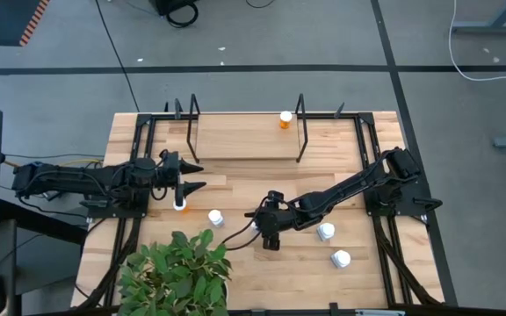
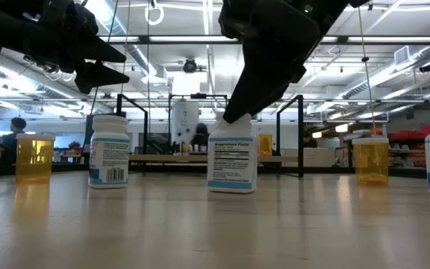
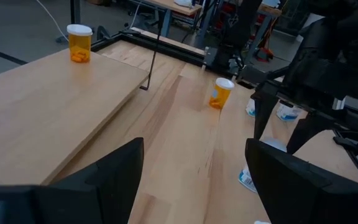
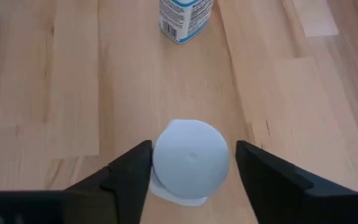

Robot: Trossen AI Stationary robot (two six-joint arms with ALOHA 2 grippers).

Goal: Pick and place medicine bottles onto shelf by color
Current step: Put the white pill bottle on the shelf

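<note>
Right gripper [image 4: 191, 165] open, straddling white bottle [image 4: 190, 155] at high view's lower centre, nothing gripped. Step: pick. Next: close, lift. Left gripper [image 1: 191, 175] open, idle by shelf [image 1: 244, 136].

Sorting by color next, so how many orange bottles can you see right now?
3. One orange bottle stands on the shelf near its right end; one on the table beside the left tool; one on the table further right, unseen from above. Others may be hidden.
</note>
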